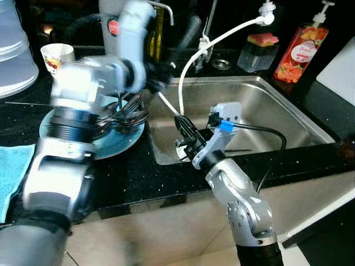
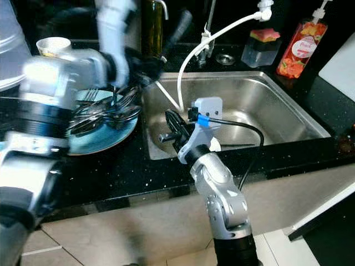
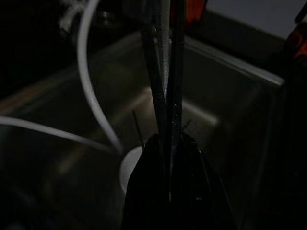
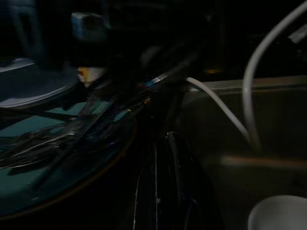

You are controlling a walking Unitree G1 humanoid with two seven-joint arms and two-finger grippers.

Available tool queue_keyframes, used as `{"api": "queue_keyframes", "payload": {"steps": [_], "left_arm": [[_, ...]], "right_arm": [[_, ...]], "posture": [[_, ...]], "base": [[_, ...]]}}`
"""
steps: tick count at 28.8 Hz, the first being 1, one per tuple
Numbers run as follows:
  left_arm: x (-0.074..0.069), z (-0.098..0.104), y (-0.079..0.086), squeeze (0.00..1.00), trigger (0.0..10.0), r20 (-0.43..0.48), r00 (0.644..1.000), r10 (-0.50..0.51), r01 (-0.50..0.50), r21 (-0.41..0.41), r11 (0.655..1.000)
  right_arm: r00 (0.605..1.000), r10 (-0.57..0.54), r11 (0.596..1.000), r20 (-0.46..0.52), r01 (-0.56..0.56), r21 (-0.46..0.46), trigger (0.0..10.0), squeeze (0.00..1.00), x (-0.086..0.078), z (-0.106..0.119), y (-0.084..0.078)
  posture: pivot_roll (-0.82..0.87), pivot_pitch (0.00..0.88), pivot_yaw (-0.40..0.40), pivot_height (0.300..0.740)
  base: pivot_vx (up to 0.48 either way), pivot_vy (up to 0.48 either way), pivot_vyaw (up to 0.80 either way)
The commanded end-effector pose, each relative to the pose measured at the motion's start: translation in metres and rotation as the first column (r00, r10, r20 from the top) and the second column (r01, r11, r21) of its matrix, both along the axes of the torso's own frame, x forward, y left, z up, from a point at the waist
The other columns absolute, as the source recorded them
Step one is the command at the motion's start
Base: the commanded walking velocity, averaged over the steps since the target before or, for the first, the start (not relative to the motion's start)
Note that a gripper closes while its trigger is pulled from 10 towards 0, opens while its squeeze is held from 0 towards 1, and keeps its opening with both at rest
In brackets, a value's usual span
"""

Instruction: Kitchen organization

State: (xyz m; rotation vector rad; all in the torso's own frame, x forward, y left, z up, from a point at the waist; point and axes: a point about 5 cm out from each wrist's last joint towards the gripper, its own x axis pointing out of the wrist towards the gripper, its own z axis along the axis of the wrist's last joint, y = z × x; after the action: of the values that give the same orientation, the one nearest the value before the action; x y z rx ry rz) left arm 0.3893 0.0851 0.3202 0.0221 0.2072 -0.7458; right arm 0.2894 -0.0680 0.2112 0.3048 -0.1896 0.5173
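So the landmark here is the steel sink (image 1: 266, 111), set in a black speckled counter (image 1: 138, 177). Just beside the sink's left rim sits a teal plate (image 1: 119, 141) piled with forks and spoons (image 1: 125, 117), that's the cutlery waiting to be sorted. The left gripper (image 1: 158, 75) is up over the sink's back-left corner, right above the far edge of that pile, and the arm is pretty blurred; in its wrist view the two black fingers (image 3: 165, 91) are pressed together on something thin and silvery between them, looks like a piece of cutlery but I honestly can't tell which. The right gripper (image 2: 171, 123) sits over the sink's left-front part, fingers looking pulled together with nothing in them, pointing toward the plate. Under it on the sink floor there's a small white round thing (image 4: 278, 213), a dish or cup, can't say. A white hose (image 1: 205, 50) loops down into the sink from the back. Behind the sink: a red soap bottle (image 1: 302, 50) and a sponge holder (image 1: 258, 50). A paper cup (image 1: 57, 55) stands behind the plate, and a teal cloth (image 1: 12, 166) lies on the counter well left of the sink.
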Motion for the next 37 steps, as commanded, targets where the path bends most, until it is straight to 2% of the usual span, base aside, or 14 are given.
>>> {"api": "queue_keyframes", "payload": {"steps": [1, 3, 5, 7, 11, 12, 14, 17, 18, 26, 29, 30, 31, 37], "left_arm": [[0.003, 0.006, -0.004, 0.0, 10.0, 0.025, 0.999, 0.021, -0.021, 0.002, 1.0], [0.004, 0.005, -0.005, 0.0, 10.0, 0.023, 0.999, 0.028, -0.028, 0.003, 1.0], [0.009, -0.008, -0.012, 0.0, 10.0, -0.002, 0.999, 0.052, -0.052, 0.073, 0.996], [0.009, -0.017, -0.018, 0.0, 10.0, -0.02, 0.999, 0.035, -0.033, 0.111, 0.993], [0.003, -0.045, -0.042, 0.0, 10.0, -0.074, 0.991, -0.109, 0.123, 0.22, 0.968], [0.003, -0.045, -0.042, 0.0, 10.0, -0.074, 0.991, -0.109, 0.123, 0.22, 0.968], [-0.005, -0.057, -0.056, 0.0, 10.0, -0.092, 0.973, -0.211, 0.228, 0.249, 0.941], [-0.009, -0.061, -0.06, 0.0, 10.0, -0.098, 0.962, -0.253, 0.27, 0.258, 0.928], [-0.016, -0.068, -0.067, 0.0, 10.0, -0.11, 0.94, -0.324, 0.342, 0.279, 0.898], [-0.021, -0.082, -0.067, 0.0, 10.0, -0.13, 0.915, -0.383, 0.404, 0.331, 0.853], [-0.022, -0.088, -0.067, 0.0, 10.0, -0.109, 0.907, -0.407, 0.418, 0.349, 0.838], [-0.022, -0.088, -0.068, 0.78, 10.0, -0.098, 0.906, -0.413, 0.42, 0.343, 0.84], [-0.022, -0.088, -0.069, 1.0, 10.0, -0.088, 0.905, -0.415, 0.419, 0.338, 0.843], [-0.021, -0.078, -0.073, 1.0, 10.0, -0.009, 0.91, -0.413, 0.399, 0.282, 0.873]], "right_arm": [[1.0, -0.025, 1.0, -0.008, 0.025, 0.006, 10.0, 0.0, 0.001, -0.002, -0.004], [1.0, -0.027, 1.0, -0.008, 0.027, 0.006, 10.0, 0.0, 0.001, -0.002, -0.004], [0.999, -0.039, 0.999, -0.008, 0.039, 0.009, 10.0, 0.0, 0.002, -0.002, -0.004], [0.999, -0.05, 0.999, -0.01, 0.05, 0.009, 10.0, 0.0, 0.003, -0.002, -0.005], [0.992, -0.124, 0.992, -0.028, 0.124, -0.014, 10.0, 0.0, 0.007, -0.006, -0.017], [0.992, -0.124, 0.992, -0.028, 0.124, -0.014, 10.0, 0.0, 0.007, -0.006, -0.017], [0.973, -0.227, 0.974, -0.033, 0.227, -0.012, 10.0, 0.0, 0.013, -0.005, -0.033], [0.965, -0.262, 0.965, -0.03, 0.262, -0.01, 10.0, 0.0, 0.015, -0.004, -0.038], [0.948, -0.319, 0.948, -0.017, 0.319, -0.006, 10.0, 0.0, 0.018, -0.001, -0.047], [0.917, -0.399, 0.916, 0.005, 0.399, -0.05, 10.0, 0.0, 0.018, -0.001, -0.059], [0.893, -0.45, 0.89, 0.015, 0.45, -0.069, 10.0, 0.0, 0.019, -0.002, -0.067], [0.89, -0.456, 0.887, 0.024, 0.457, -0.074, 10.0, 0.0, 0.019, -0.001, -0.068], [0.888, -0.459, 0.884, 0.036, 0.461, -0.078, 10.0, 0.0, 0.019, 0.0, -0.069], [0.887, -0.455, 0.885, 0.085, 0.46, -0.07, 10.0, 0.0, 0.019, 0.008, -0.068]], "posture": [[0.31, 0.029, -0.042, 0.74], [0.31, 0.029, -0.042, 0.74], [0.3, 0.03, -0.041, 0.74], [0.3, 0.031, -0.041, 0.74], [0.3, 0.033, -0.042, 0.74], [0.3, 0.033, -0.042, 0.74], [0.29, 0.038, -0.037, 0.74], [0.28, 0.042, -0.035, 0.74], [0.28, 0.046, -0.031, 0.74], [0.28, 0.053, -0.028, 0.74], [0.28, 0.052, -0.028, 0.74], [0.28, 0.052, -0.028, 0.74], [0.27, 0.051, -0.028, 0.74], [0.27, 0.042, -0.037, 0.74]], "base": [[0.0, 0.0, 0.0], [0.0, 0.0, 0.0], [0.0, 0.0, 0.0], [0.0, 0.0, 0.0], [0.0, 0.0, 0.0], [0.0, 0.0, 0.0], [0.0, 0.0, 0.0], [0.0, 0.0, 0.0], [0.0, 0.0, 0.0], [0.0, 0.0, 0.0], [0.0, 0.0, 0.0], [0.0, 0.0, 0.0], [0.0, 0.0, 0.0], [0.0, 0.0, 0.0]]}}
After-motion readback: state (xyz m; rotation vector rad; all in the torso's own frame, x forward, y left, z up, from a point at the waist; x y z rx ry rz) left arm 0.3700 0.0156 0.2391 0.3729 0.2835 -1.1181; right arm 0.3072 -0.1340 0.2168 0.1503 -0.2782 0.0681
